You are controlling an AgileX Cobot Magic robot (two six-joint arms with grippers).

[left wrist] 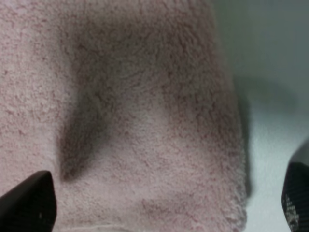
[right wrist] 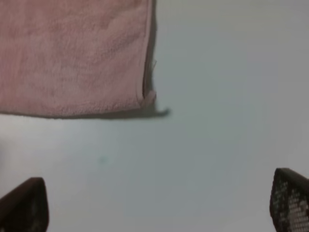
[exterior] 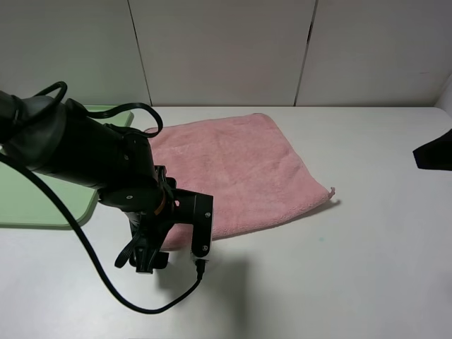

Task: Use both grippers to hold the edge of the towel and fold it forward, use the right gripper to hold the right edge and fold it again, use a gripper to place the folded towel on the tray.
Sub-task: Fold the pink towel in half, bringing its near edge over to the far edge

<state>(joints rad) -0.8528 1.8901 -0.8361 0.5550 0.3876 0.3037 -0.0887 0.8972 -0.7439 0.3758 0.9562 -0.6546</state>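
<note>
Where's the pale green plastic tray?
High view: the pale green plastic tray lies far left, beside the pink fluffy towel, partly hidden by the black left arm.

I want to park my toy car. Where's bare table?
Bare table: right of the towel, toward the right gripper, and in front of the towel. Crowded: the left gripper hangs over the towel's near corner beside the tray.

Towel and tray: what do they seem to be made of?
The towel looks like soft pink fleece or microfibre: a matte, fuzzy pile up close. The tray looks like pale green plastic, smooth with a rounded corner, though only part of it shows.
</note>
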